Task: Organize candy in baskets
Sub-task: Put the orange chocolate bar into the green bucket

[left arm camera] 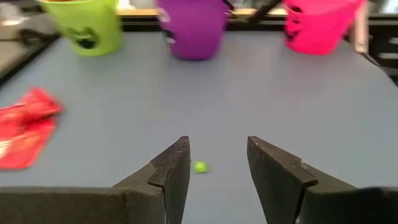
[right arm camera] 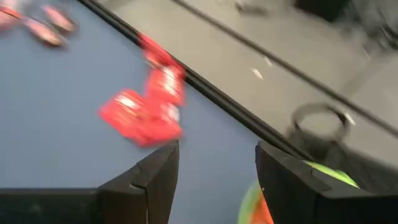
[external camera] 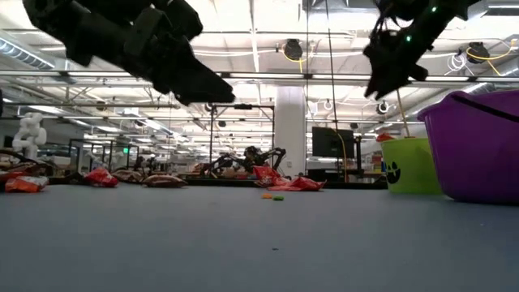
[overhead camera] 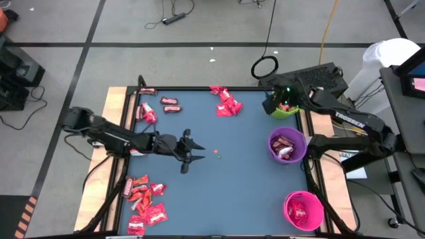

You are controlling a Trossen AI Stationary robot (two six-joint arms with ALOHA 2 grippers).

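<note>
While my right gripper (overhead camera: 279, 105) hangs over the green basket (overhead camera: 287, 111), fingers parted and empty, the left gripper (overhead camera: 192, 151), also parted, hovers well apart from it.

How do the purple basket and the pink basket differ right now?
The purple basket stands midway along the table's right side; the pink basket stands at the near right corner. In the high view, the purple basket holds dark maroon candy with something white; the pink basket holds a red wrapper. In the left wrist view, the pink basket shows dark face-like cutouts; none are clear on the purple one. Both are upright, round and about equal in size.
</note>
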